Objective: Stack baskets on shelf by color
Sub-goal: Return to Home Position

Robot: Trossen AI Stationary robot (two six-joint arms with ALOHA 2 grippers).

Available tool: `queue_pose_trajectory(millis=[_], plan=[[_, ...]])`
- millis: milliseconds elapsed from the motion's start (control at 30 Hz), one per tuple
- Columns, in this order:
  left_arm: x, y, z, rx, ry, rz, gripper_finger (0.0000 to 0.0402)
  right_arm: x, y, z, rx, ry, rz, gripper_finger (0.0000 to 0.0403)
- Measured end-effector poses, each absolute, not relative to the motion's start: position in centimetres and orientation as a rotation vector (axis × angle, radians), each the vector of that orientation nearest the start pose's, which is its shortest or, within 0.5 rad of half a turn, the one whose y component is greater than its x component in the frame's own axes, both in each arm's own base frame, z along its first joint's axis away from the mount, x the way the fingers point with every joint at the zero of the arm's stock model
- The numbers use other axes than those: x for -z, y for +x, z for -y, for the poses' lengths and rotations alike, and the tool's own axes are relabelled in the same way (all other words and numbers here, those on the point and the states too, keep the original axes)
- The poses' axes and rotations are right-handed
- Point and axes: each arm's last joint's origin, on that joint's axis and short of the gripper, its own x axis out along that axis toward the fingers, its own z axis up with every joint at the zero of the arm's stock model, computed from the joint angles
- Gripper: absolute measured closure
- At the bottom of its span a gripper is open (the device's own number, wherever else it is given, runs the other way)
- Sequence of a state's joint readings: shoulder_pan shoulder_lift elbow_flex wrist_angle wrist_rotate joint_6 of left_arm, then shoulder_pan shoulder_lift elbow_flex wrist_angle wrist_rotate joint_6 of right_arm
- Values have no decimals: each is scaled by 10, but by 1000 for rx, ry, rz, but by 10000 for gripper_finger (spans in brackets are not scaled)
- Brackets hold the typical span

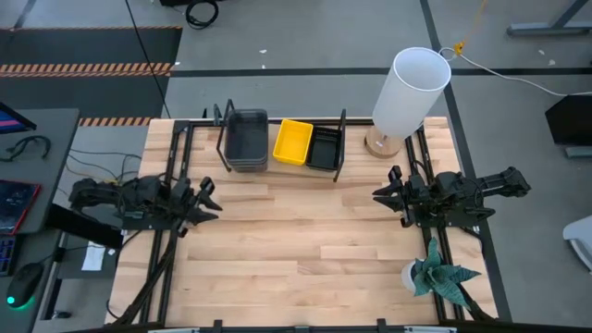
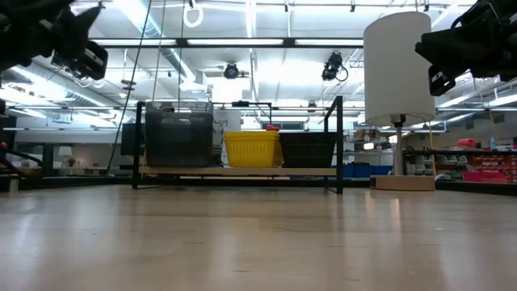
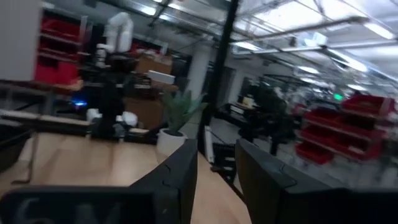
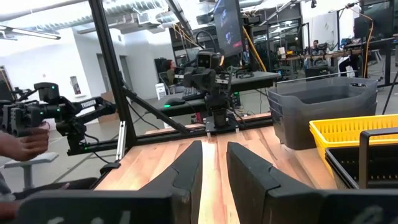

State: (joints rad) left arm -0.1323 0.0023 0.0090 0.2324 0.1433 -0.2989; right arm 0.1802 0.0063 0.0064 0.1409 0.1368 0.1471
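The light-wood shelf (image 1: 277, 172) with black wire end frames stands at the table's far edge. On it, from left to right, sit a stack of smoky grey baskets (image 1: 247, 140), a yellow basket stack (image 1: 293, 142) and a black basket (image 1: 324, 148). The low view shows them side by side: grey baskets (image 2: 178, 138), yellow baskets (image 2: 252, 149), black basket (image 2: 308, 149). My left gripper (image 1: 205, 199) hovers at the table's left side, open and empty. My right gripper (image 1: 388, 194) hovers at the right side, open and empty. Both are raised above the table.
A tall white cylinder lamp (image 1: 409, 92) on a wooden base stands at the far right, next to the shelf. A small potted plant (image 1: 435, 275) sits near the right near corner. Bare slatted tabletop (image 1: 296, 250) lies between the arms. A person's hand (image 4: 25, 144) shows beyond the table.
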Motion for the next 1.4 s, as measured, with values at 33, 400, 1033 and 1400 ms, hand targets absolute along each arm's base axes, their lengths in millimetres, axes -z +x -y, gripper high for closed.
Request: queue_pose_trajectory(millis=[33,400,1033,1400], plan=[[-188,93,17,322,-276,197,286,-179,96,-13,-54,169,136,324],[-188,93,18,318,-248,200,283,-179,96,-13,-54,169,136,324],[-188,93,18,318,-248,199,283,-179,96,-13,-54,169,136,324],[-187,94,18,317,-248,192,282,-179,96,-13,-54,169,136,324]])
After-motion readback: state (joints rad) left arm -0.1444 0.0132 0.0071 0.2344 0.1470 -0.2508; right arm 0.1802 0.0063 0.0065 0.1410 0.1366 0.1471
